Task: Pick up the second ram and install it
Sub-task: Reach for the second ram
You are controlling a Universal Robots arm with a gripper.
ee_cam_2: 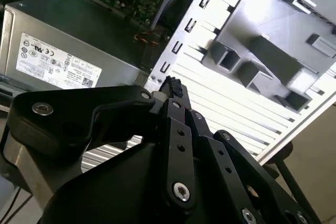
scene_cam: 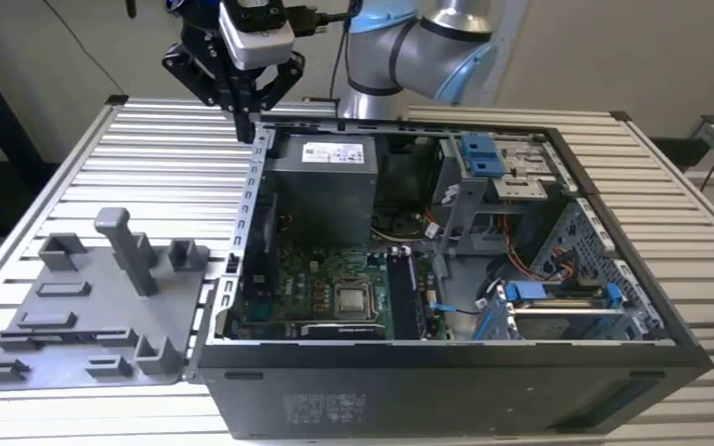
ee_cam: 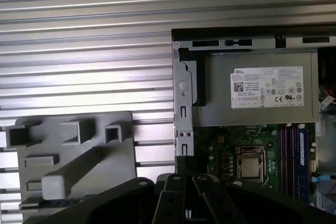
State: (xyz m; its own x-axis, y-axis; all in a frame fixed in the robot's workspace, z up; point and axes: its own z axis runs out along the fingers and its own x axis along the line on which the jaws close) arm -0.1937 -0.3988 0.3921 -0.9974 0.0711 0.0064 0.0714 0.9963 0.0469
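Slatted metal bench (scene_cam: pixel 146 149), open computer case (scene_cam: pixel 456 390) laid on its side, board up for reach from above.
Held the pincer (scene_cam: pixel 246 128) shut on nothing, high over the case's rear corner beside the power supply (scene_cam: pixel 320 190), likely to clear the walls. Grey tray (scene_cam: pixel 97 344) just beside the case, handy for short reaches. Took the dark stick upright in the slots by the processor (scene_cam: pixel 353 299) for the second ram (scene_cam: pixel 403 293), seemingly seated.

Long dark ram (scene_cam: pixel 403 295), upright on edge, seated in motherboard slot
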